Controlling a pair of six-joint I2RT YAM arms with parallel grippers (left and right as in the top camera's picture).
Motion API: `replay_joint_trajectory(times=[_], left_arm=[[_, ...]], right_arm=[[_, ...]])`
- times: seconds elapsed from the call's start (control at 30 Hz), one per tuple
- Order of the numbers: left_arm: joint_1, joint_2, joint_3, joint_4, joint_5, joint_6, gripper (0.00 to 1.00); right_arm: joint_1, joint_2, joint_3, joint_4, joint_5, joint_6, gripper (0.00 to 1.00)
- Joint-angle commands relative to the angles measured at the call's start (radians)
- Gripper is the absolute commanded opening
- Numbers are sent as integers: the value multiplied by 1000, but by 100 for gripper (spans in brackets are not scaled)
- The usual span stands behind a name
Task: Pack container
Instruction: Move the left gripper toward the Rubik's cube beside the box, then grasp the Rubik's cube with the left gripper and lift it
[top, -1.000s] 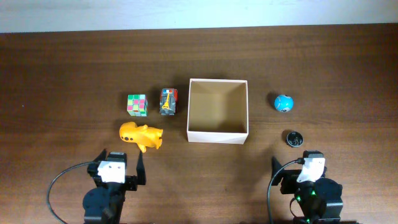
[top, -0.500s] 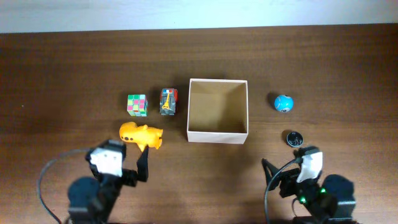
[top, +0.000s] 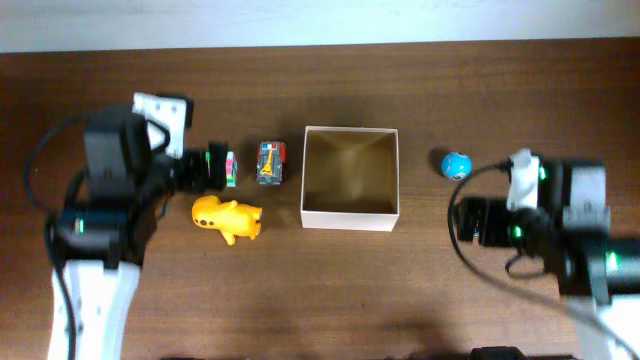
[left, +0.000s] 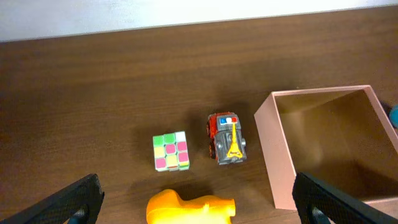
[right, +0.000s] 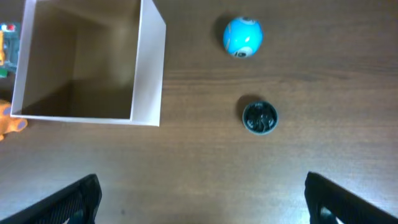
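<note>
While the left arm reaches over the left part of the brown table (top: 350, 310), its gripper (top: 212, 168) hangs above the puzzle cube (left: 170, 151) and hides most of it from overhead. In the left wrist view the two fingers (left: 68, 202) stand at the bottom corners, spread wide and holding nothing. Just in front of the cube lies an orange toy (top: 226, 217), apart from it. Just to the right of the cube stands a small toy car (left: 226, 138) with a red top, touching neither the cube nor the box beside it. The container (top: 350, 217) sits upright near the middle of the table, open side up, its white walls square to the table edge and its tan inside in full view. The car is near its left wall and the orange toy is off its front left corner. To the right, well apart from the container, a blue ball (top: 455, 165) rests on the wood. A small black disc (right: 260, 117) lies in front of the ball, apart from it. Overhead, the right gripper (right: 205, 200) hangs over this disc and covers it. The right wrist view shows the fingers (right: 348, 199) set far apart with nothing between them, and the disc lying on the table below
</note>
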Motion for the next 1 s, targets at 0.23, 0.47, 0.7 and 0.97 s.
replay_joint_trajectory(times=[0.23,0.47,0.7,0.97], left_arm=[[7,230,104,-83,-9,16,99],[39,455,104,-92,-15,43,99],[39,616,104,-5,-82,51,99],[39,754,104,74,-85,72,99]], right_arm=[[-146,293,137,-71,-153,57,99],[-364,332,137,-110,-167,68,99],[-480,333,136,-151,-220,68,99],[-484,333,136,-148,-219,68,99]])
